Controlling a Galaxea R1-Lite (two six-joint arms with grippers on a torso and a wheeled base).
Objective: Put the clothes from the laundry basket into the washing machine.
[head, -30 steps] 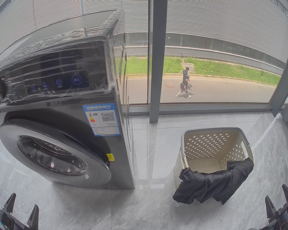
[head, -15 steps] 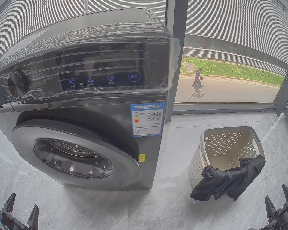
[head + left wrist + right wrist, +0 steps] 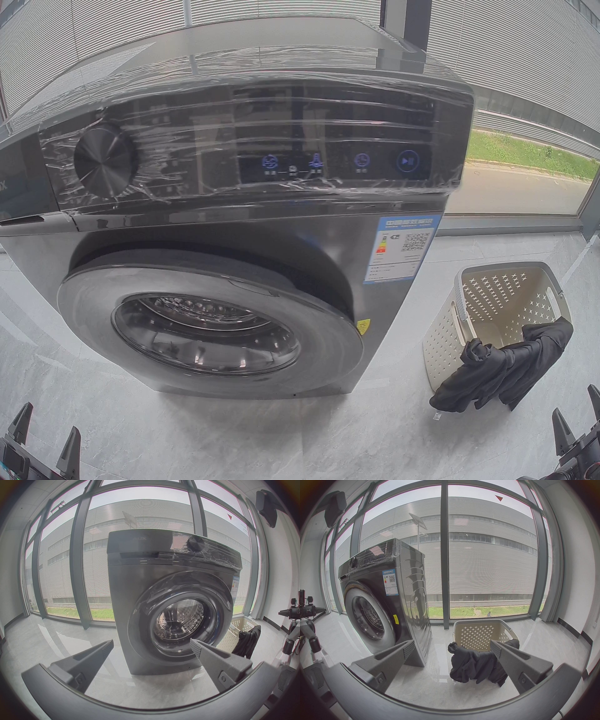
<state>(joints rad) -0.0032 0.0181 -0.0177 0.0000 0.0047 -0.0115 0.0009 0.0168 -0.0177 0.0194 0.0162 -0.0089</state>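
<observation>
clothes (image 3: 500, 375) are hanging over the near rim of the laundry basket (image 3: 442, 342), on the floor beside the washing machine (image 3: 250, 250) | i'm judging them soft, light, floppy; pinching the bunched fold at the rim looks best | left fingers (image 3: 67, 447) and right fingers (image 3: 560, 431) are standing apart, empty

left gripper (image 3: 45, 431): low on the left side, tips pointing up, jaws wide apart
right gripper (image 3: 576, 417): low on the right side, tips up, jaws wide apart
</observation>
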